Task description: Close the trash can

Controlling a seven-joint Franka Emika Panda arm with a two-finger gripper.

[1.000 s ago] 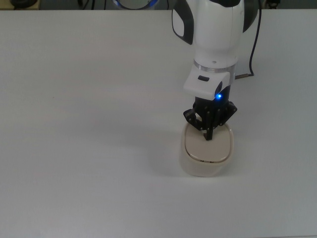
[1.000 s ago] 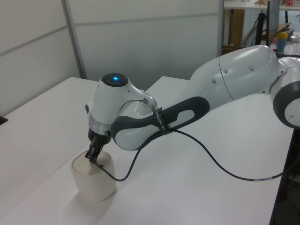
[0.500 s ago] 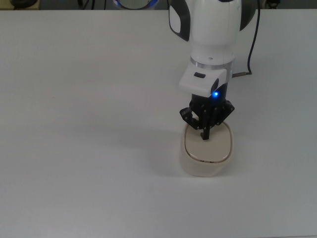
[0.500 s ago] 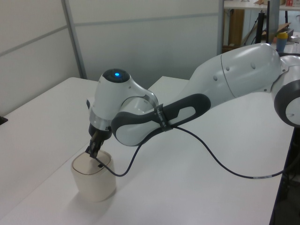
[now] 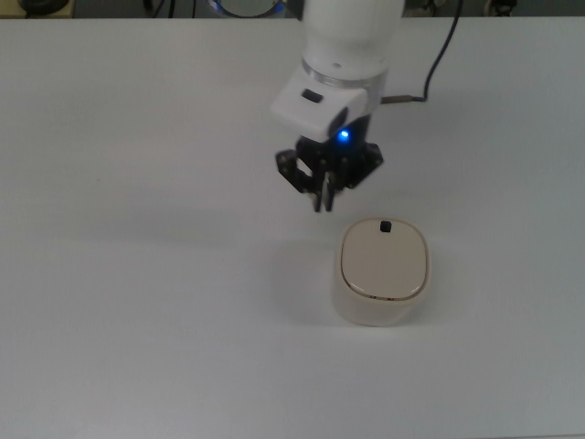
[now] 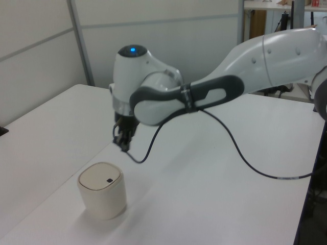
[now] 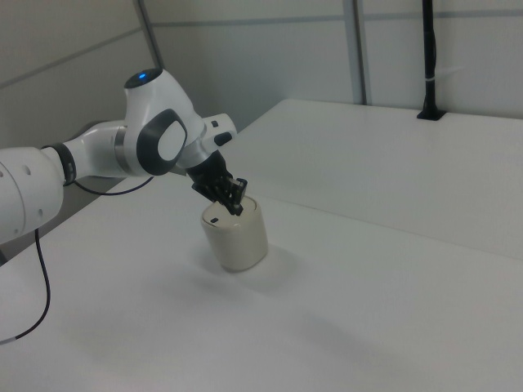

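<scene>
**Pincer clear of trash can, lid looks flat**

Obs: trash can [image 5: 383,273] stands upright on the white desk [image 5: 137,274], toward the top view's lower right of centre. Lid [image 5: 384,260] sits level w/ the rim, no gap seen in any of the three views. Small black knob [image 5: 385,225] on the lid edge nearest the arm.

Pincer [image 5: 322,199] is off the can, not touching it. Top view: can lies to the top view's lower right of the pincer, close by but w/ bare desk between them. Left view: pincer [image 6: 124,144] hangs above desk level, can [image 6: 102,191] below it and to the left view's left. Right view: pincer [image 7: 234,202] overlaps the can's top edge [image 7: 234,237], but that looks like line of sight only, given the other two views.

Fingers together or nearly so; nothing held.

Can's long axis (top view): runs roughly up-down in the frame, knob at the upper end, i.e. the end facing the pincer.

Judgement: task reads as done or v. nearly. If a further press were wanted, the move would be short, toward the top view's lower right and down onto the lid's knob end. Only one arm, so no choice of side.

Risk: low; can is light-looking, a sideways nudge could slide it.
</scene>
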